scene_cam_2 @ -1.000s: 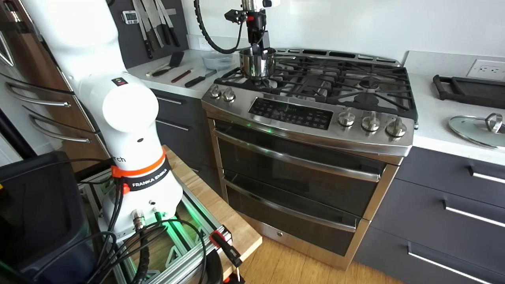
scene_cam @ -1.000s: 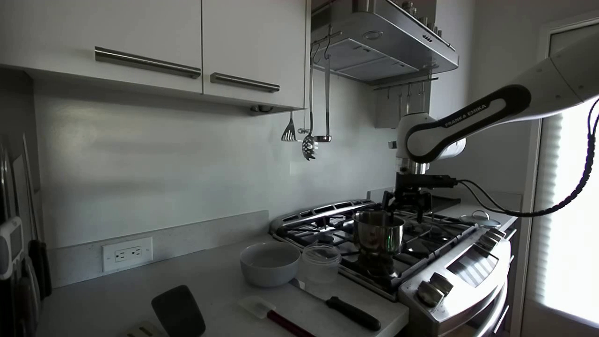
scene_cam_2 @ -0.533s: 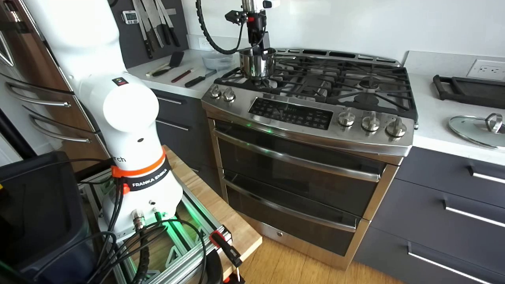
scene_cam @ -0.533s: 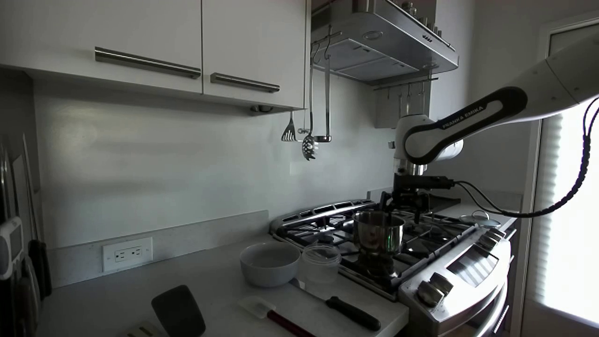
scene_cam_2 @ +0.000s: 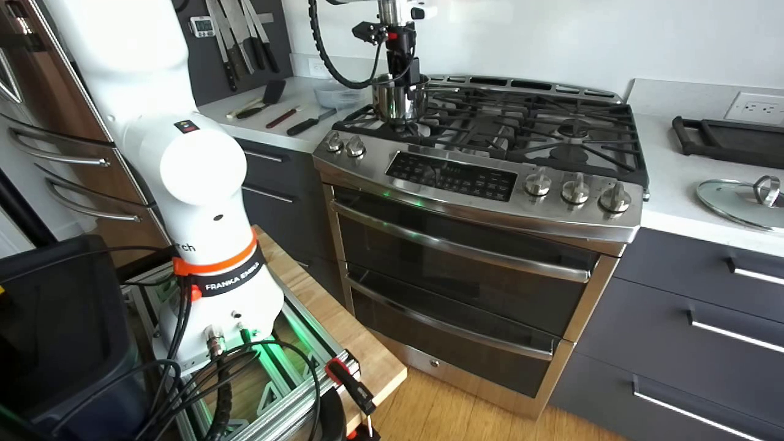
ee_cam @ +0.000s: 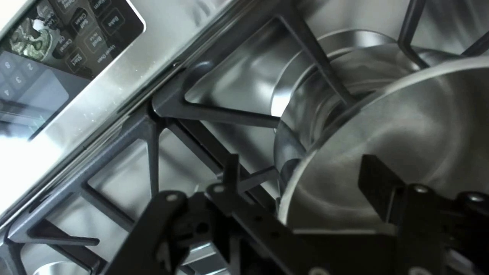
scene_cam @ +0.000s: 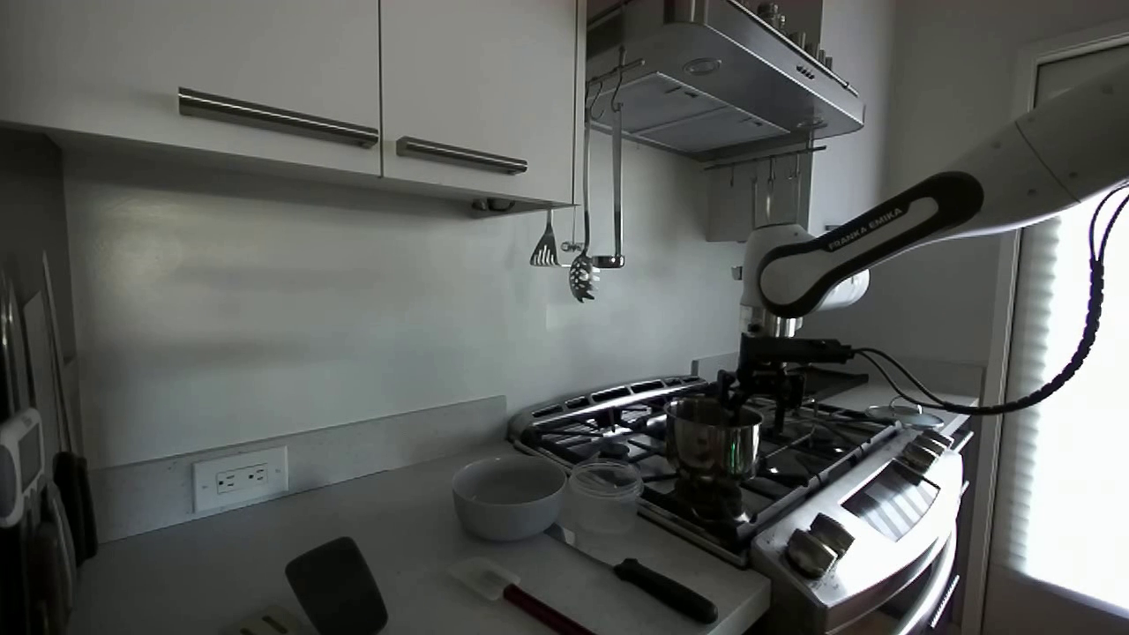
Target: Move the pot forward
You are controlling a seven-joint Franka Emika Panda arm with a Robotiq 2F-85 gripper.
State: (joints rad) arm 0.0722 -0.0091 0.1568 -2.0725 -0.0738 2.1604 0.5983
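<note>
In an exterior view the light is dim, strongest from a blown-out pane (scene_cam: 1080,494) off to one side of the hand (scene_cam: 754,413), which is nearly a silhouette, and the stove front (scene_cam: 873,547) below it glares. In an exterior view with brighter light, the arm's lower links (scene_cam_2: 202,168), nearer the lens than the hand, wash out. In the wrist view the fingers (ee_cam: 378,183) look black and soft; beyond them, blurred shadows lie under the grate (ee_cam: 233,116) and the stove front burns out.

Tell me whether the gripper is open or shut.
Open: in the wrist view, the gripper has its fingers wide apart, one over the pot, the other outside it.
</note>
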